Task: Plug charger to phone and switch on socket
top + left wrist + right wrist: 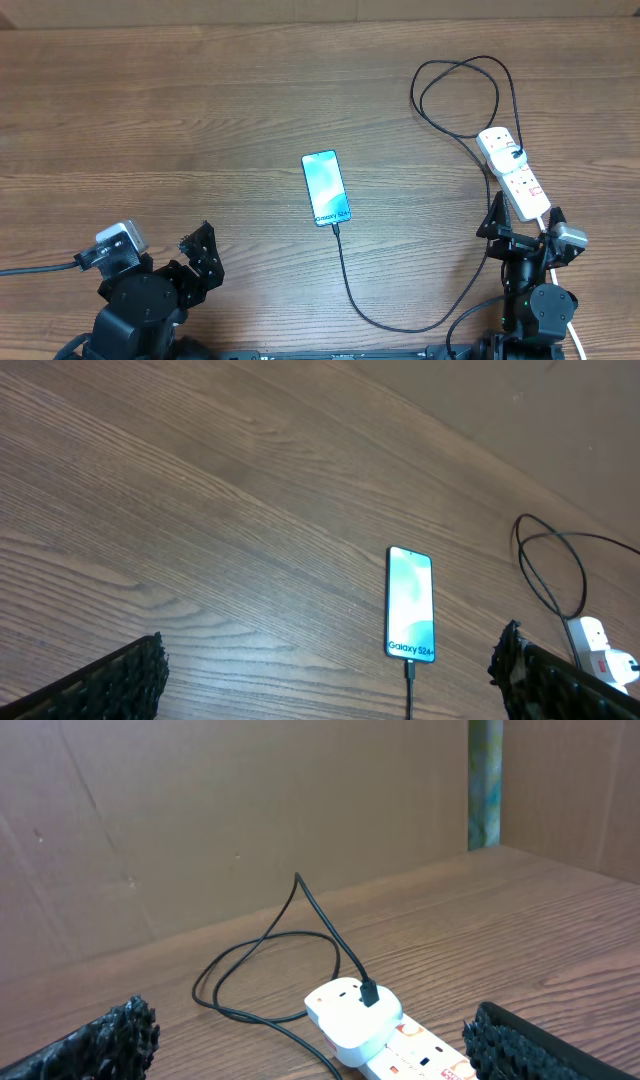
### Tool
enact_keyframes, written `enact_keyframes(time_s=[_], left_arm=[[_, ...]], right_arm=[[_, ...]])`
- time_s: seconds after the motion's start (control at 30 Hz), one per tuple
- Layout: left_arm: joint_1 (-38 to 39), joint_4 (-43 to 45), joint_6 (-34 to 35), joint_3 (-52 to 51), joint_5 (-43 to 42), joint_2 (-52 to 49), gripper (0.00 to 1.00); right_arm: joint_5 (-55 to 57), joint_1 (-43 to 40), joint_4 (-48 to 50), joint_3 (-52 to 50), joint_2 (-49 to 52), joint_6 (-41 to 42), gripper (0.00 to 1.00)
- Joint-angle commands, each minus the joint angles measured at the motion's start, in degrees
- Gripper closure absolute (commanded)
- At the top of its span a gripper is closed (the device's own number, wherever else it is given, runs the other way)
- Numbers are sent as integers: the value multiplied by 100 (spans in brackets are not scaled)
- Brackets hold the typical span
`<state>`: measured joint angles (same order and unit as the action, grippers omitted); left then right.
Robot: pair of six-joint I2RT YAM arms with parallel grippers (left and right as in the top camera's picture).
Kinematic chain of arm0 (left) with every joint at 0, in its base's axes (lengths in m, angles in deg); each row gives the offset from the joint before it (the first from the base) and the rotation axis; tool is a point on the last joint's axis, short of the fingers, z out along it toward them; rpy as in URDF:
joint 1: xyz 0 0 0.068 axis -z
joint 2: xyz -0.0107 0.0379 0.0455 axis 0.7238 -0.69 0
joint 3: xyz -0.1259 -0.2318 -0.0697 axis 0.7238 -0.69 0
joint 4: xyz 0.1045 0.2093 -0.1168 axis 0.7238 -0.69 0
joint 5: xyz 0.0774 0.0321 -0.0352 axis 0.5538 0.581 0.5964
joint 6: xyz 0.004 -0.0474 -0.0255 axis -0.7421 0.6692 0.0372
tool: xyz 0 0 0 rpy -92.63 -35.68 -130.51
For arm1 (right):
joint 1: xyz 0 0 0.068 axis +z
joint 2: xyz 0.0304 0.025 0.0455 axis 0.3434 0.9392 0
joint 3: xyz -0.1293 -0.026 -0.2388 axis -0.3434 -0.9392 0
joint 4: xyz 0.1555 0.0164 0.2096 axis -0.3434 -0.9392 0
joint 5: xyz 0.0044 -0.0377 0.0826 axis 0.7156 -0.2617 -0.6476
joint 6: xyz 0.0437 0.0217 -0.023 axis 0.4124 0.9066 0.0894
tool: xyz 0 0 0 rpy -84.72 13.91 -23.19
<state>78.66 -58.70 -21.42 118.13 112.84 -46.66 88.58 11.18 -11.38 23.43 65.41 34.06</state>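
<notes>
Black charger [345, 275] already sits in the phone [326, 188] at the middle of the table [150, 120], so bring your right jaws, wide and empty beside the socket [512, 165], squarely onto the red switch [519, 171] nearest the white plug head [497, 141].

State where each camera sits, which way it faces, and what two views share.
Overhead: above table, looking straight down at phone, charger, socket; left arm, right arm at bottom.
Left wrist: raised, facing phone; left fingers in bottom corners.
Right wrist: low, facing socket and wall; right fingers in corners.
Shared: overhead and left wrist show phone.
</notes>
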Motion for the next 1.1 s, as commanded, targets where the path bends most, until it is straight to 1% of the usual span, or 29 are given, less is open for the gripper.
enact_keyframes(time_s=[0.0,0.17,0.27,0.33,0.43,0.47,0.53,0.63,0.73,0.97,1.07], left_arm=[[46,0,94,-26,-7,24,0],[59,-96,20,-68,50,179,1],[-201,-348,-125,-136,83,367,1],[-420,-345,-120,-223,81,549,0],[-833,-55,-151,-549,-85,973,1],[-990,125,-254,-728,-179,1145,0],[-1335,597,-625,-1167,-485,1491,1],[-1991,1493,-1220,-1967,-1246,1989,1],[-2527,2459,-1563,-2780,-2009,2365,0],[-3154,4857,-2225,-4404,-3008,2916,0],[-3307,5753,-2291,-5018,-3093,3062,0]], right_arm=[[-33,22,2,-61,-46,-26,0],[-33,22,2,-61,-46,-26,0],[-31,22,2,-61,-46,-26,0],[-33,22,2,-61,-46,-26,0],[-33,22,2,-61,-46,-26,0],[-31,22,2,-61,-46,-26,0],[-33,22,2,-61,-46,-26,0],[-33,22,2,-61,-46,-26,0],[-33,22,2,-61,-46,-26,0],[-33,22,4,-61,-46,-26,0],[-33,22,2,-61,-46,-26,0]])
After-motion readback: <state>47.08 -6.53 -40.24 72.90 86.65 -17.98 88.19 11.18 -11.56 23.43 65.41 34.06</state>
